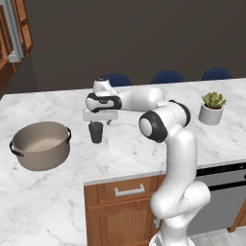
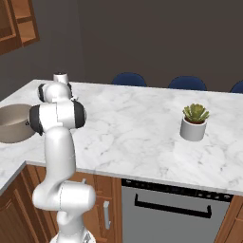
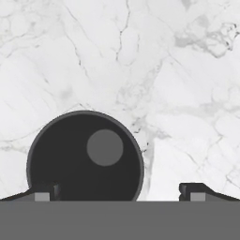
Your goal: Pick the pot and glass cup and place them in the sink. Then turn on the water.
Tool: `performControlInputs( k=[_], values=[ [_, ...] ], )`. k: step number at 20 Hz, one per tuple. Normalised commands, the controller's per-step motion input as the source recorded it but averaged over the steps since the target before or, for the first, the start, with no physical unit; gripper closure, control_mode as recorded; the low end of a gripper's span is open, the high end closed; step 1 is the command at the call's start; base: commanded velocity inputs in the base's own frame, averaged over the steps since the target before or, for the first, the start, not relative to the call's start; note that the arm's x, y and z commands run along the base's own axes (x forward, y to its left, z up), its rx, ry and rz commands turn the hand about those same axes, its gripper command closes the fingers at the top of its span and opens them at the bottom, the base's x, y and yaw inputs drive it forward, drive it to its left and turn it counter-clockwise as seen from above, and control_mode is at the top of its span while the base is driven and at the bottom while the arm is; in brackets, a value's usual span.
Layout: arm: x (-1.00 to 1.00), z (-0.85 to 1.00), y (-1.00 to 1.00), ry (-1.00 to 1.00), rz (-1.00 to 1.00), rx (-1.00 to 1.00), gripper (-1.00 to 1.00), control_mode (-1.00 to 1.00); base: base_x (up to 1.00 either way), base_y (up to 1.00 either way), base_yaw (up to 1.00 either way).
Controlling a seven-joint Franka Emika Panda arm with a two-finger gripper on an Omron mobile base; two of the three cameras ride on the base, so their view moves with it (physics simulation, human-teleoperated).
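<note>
- Left base view, left of frame: pot (image 1: 41, 145) upright on the white marble bench (image 1: 125, 149), empty, well apart from the arm; not yet picked.
- Just left of centre, same view: glass cup (image 1: 96, 132) upright on the bench, right of the pot and apart from it.
- Directly above the cup: pincer (image 1: 100, 120), pointing down, hovering just over the rim, not touching as far as can be told.
- Right of frame, same view: potted plant (image 1: 212, 107) on the bench, well apart from the cup; three blue chair backs (image 1: 167, 76) beyond the far edge.
- Right base view, far left edge: pot (image 2: 14, 122) partly cut off by the frame, arm standing in front of it; potted plant (image 2: 194, 121) right of centre.
- Hand view, lower left: cup (image 3: 85, 157) seen from straight above, dark round mouth with a paler bottom; lower left and lower right corners: two fingertips (image 3: 47, 192), spread wide, between them most of the cup's mouth, on the left side.
- Pincer open and empty; cup sits off-centre toward the left fingertip, so probably needs a small sideways shift before dropping.
- Progress judged: early stage, reach for the cup under way; nothing gripped.
- Left to do: grip and carry cup to sink, same for pot, then turn on water.
</note>
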Motion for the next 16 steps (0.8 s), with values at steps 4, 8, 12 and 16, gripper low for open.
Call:
performControlInputs(
  k=[4, 8, 12, 16],
  values=[
    [0.00, -0.04, 0.00, 0.01, 0.00, 0.00, -1.00, -1.00, 0.00, 0.00, 0.00],
    [0.00, -0.03, 0.00, 0.02, 0.00, 0.01, -1.00, -1.00, 0.00, 0.00, 0.00],
    [0.00, -0.06, 0.00, 0.04, 0.00, 0.02, -1.00, -1.00, 0.00, 0.00, 0.00],
    [0.00, -0.03, -0.01, 0.03, 0.00, 0.03, -1.00, -1.00, 0.00, 0.00, 0.00]
  ],
)
